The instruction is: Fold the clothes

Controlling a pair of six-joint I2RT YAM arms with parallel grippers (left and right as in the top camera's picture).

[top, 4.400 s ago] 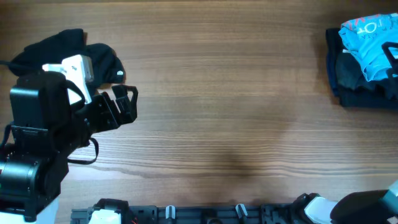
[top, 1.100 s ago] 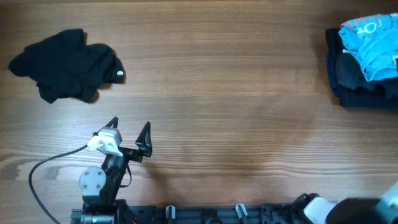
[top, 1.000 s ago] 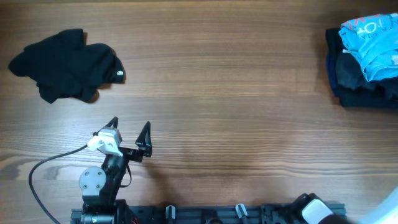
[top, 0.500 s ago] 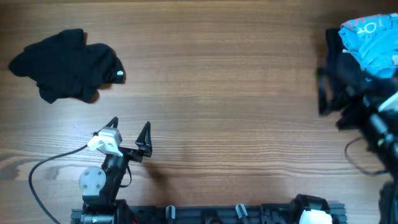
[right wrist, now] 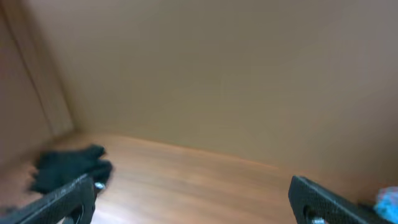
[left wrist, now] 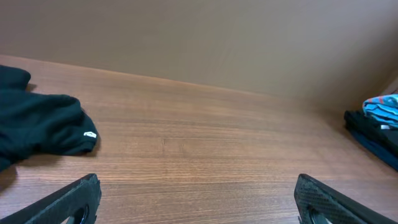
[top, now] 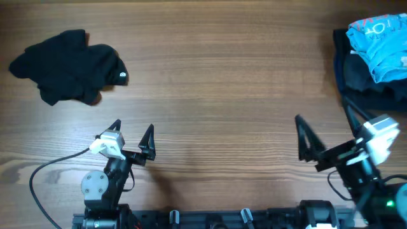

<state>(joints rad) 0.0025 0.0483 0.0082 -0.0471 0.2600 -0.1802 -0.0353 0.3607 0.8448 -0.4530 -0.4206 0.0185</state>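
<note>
The light blue shirt (top: 380, 39) lies crumpled on top of a dark pile at the far right edge of the table; it also shows at the right edge of the left wrist view (left wrist: 383, 109) and as a sliver in the right wrist view (right wrist: 389, 200). My left gripper (top: 133, 129) is open and empty near the front left, far from the shirt; its fingers frame bare wood (left wrist: 196, 194). My right gripper (top: 322, 116) is open and empty at the front right, below the pile; the right wrist view (right wrist: 189, 186) is blurred.
A crumpled black garment (top: 67, 67) lies at the far left, seen in the left wrist view (left wrist: 37, 127) and the right wrist view (right wrist: 71, 167). Dark folded clothes (top: 364, 81) lie under the blue shirt. A cable (top: 44, 172) loops beside the left arm's base.
The left arm came down almost straight at the front left and has since stayed still. The right arm swept in from the right edge and now sits front right, jaws open.
</note>
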